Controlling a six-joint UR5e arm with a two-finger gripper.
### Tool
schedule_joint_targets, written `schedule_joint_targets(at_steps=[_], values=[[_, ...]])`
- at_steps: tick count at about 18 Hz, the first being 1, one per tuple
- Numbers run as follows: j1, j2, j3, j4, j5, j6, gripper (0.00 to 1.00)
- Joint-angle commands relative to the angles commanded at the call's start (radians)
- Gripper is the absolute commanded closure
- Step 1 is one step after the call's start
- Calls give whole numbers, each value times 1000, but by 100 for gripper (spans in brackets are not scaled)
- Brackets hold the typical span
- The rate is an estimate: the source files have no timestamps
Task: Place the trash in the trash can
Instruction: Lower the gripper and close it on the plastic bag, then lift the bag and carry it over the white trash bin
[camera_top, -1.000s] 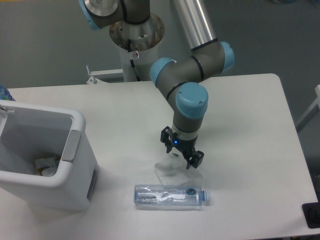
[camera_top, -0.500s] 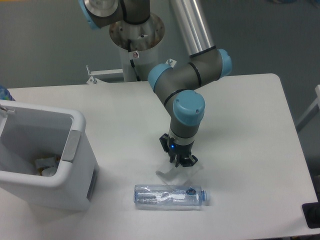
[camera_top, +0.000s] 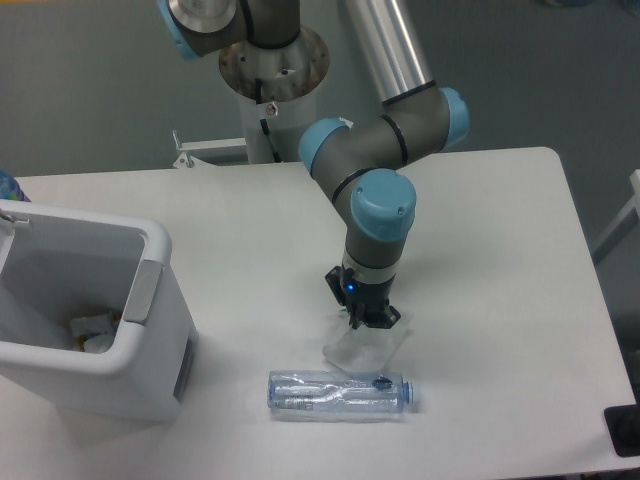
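White table: gripper, open a second ago, now closed on wrapper; bottle, bin wait.

The trash can stands on the table at the left edge of the frame; the bottle lies on its side at lower centre; the wrapper sits just above it, directly under the gripper; the arm's base rises at upper centre.

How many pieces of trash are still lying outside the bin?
2: the bottle lies near the table's front edge; the wrapper sits behind it, under the pincer. Something already lies inside the bin.
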Motion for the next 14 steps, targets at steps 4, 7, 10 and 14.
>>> schedule_joint_targets(at_steps=[4, 7, 10, 14], values=[[18, 52, -2, -35, -2, 0, 100], [26, 93, 5, -37, -6, -3, 100], [38, 127, 17, -37, -64, -21, 100], [35, 178, 40, -37, -150, -101, 100]])
